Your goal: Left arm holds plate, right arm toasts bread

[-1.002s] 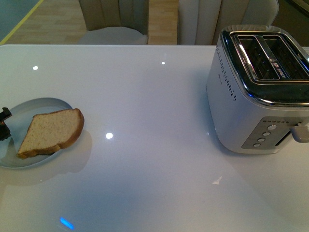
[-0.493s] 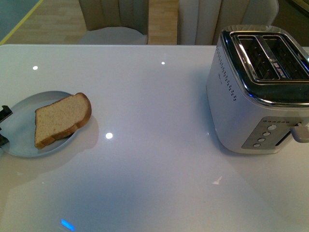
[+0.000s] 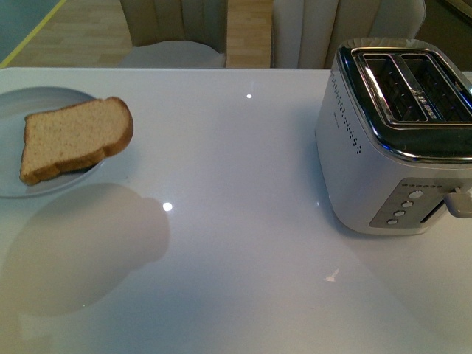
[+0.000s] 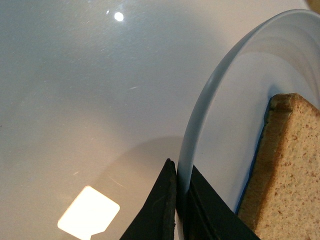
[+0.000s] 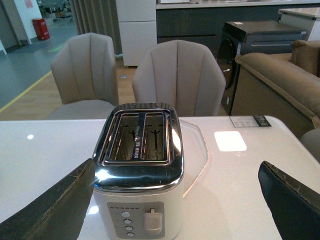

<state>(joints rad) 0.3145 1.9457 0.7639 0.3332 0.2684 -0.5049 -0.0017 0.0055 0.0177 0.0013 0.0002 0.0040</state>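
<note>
The left arm (image 4: 156, 212) has jaws clamped on the breakable plate (image 3: 29, 99); the right arm (image 5: 50, 210) has jaws apart. The bread (image 3: 74, 136) looks soft, light: pinch its crust gently.

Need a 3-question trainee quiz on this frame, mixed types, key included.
1. True or false: the bread lies on the plate.
2. The left gripper is shut on: A) the plate's rim, B) the bread, C) nothing.
3. Fill in: both slots of the toaster are ____.

Key: 1 true; 2 A; 3 empty.
</note>
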